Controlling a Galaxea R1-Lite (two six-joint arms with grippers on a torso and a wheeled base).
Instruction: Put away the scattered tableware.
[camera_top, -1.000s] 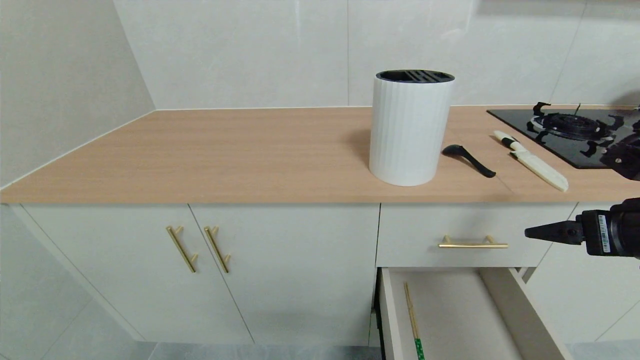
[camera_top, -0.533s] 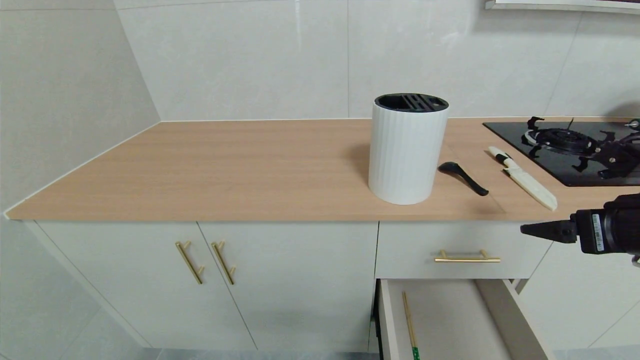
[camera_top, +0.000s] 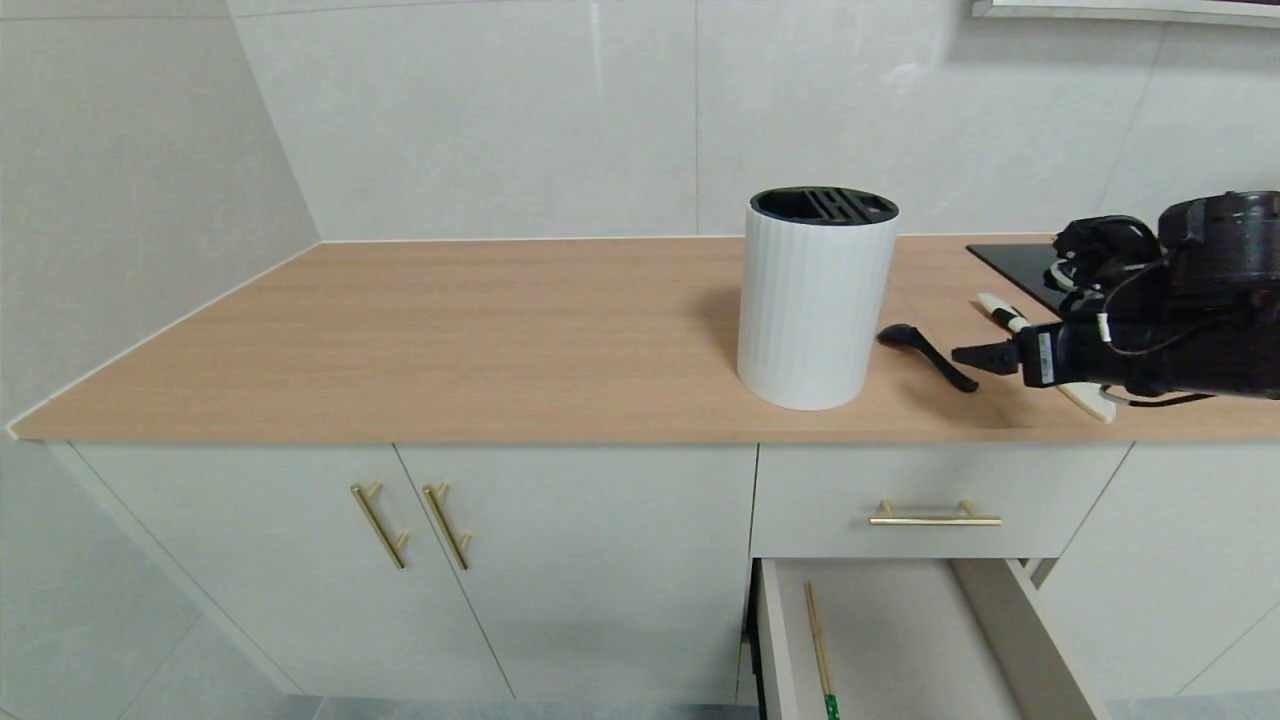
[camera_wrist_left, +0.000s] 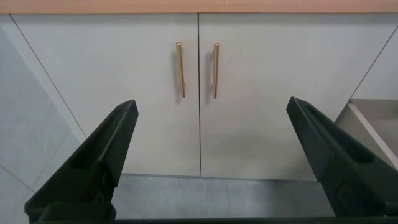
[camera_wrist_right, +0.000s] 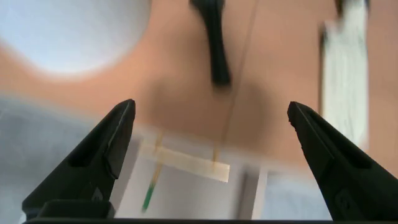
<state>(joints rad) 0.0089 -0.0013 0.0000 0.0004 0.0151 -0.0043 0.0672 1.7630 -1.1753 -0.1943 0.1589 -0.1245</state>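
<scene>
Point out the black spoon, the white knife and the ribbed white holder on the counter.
black spoon (camera_top: 935, 361): head view, on the middle of its handle.
white knife (camera_top: 1000, 311): head view, on its handle.
ribbed white holder (camera_top: 815, 300): head view, on its front wall.

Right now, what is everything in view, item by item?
Counter: one, brown, along the wall.
Holder: one, white, upright on the counter.
Spoon: one, black, right of the holder.
Knife: one, white, right of the spoon.
Stove: one, black, counter's right end.
Drawer: one, pale, open below the counter.
Chopsticks: count unclear, pale, in the drawer.
Cupboard doors: two, pale, under the counter.
Left gripper: one, black, jaws open, facing the doors.
Right gripper: one, black, jaws open, near the spoon.
</scene>
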